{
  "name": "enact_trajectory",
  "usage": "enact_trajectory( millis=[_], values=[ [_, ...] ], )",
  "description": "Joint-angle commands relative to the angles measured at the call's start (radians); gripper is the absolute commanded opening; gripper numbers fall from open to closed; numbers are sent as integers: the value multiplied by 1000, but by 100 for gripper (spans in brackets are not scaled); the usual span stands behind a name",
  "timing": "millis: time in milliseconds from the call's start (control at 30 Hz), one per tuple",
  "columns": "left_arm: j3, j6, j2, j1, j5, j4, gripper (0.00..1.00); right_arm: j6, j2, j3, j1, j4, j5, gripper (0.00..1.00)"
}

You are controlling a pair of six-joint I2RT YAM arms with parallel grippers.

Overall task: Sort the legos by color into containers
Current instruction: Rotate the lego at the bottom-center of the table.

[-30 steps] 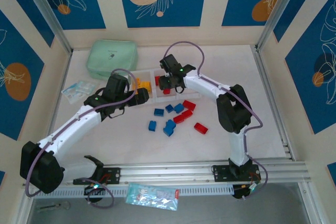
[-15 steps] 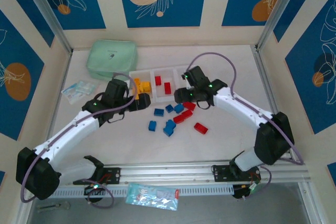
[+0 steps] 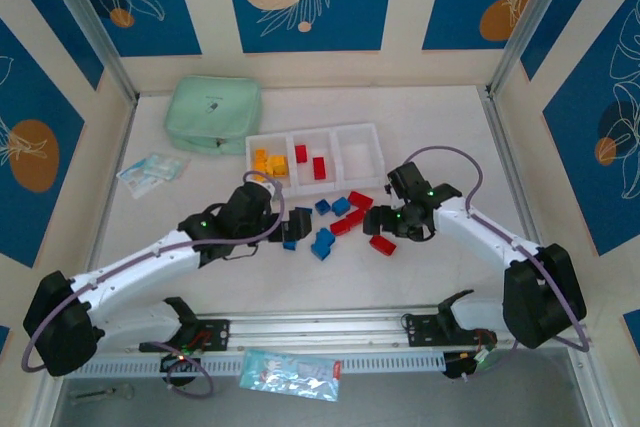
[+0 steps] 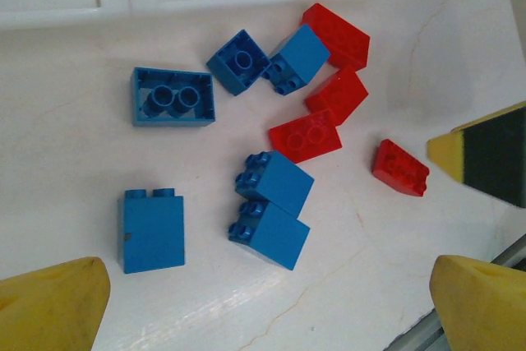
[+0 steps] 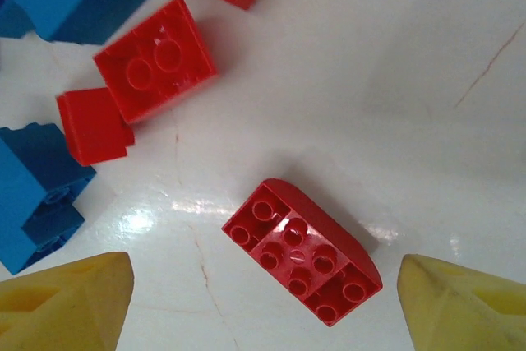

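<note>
The white three-compartment tray (image 3: 334,131) stands at the back; its left cell holds yellow legos (image 3: 268,162), the middle cell red legos (image 3: 310,161), the right cell nothing. Loose blue legos (image 3: 322,242) and red legos (image 3: 348,221) lie in front of it. My left gripper (image 3: 292,224) hovers open over the blue group; its yellow fingertips (image 4: 51,302) flank the paired blue bricks (image 4: 271,232). My right gripper (image 5: 263,306) is open around an upside-down red brick (image 5: 302,252), which lies at the right end of the loose bricks (image 3: 382,244).
A mint green pouch (image 3: 213,112) lies at the back left, and a clear packet (image 3: 150,172) sits at the left. The aluminium rail (image 3: 400,325) runs along the near edge. The right gripper's finger (image 4: 493,154) shows at the left wrist view's right edge.
The right arm swung from over the tray's middle cell down and right to the lone red brick. The left arm drew back from the yellow cell toward the blue bricks.
</note>
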Motion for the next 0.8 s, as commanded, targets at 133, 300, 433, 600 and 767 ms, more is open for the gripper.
enact_trajectory(
  millis=[133, 300, 433, 600, 767],
  values=[
    [-34, -64, 11, -42, -52, 53, 99, 10, 64, -41, -2, 52, -39, 87],
    [-34, -65, 5, -44, -65, 45, 99, 26, 69, -40, 43, 38, -7, 86],
    [-36, -66, 2, -43, -71, 42, 99, 79, 70, -48, 74, 26, -8, 84],
    [-34, -69, 2, -43, -85, 31, 99, 179, 41, -26, 199, -26, 58, 79],
    [-28, -70, -1, -43, -90, 16, 99, 234, 12, -3, 240, -91, 149, 77]
  ],
)
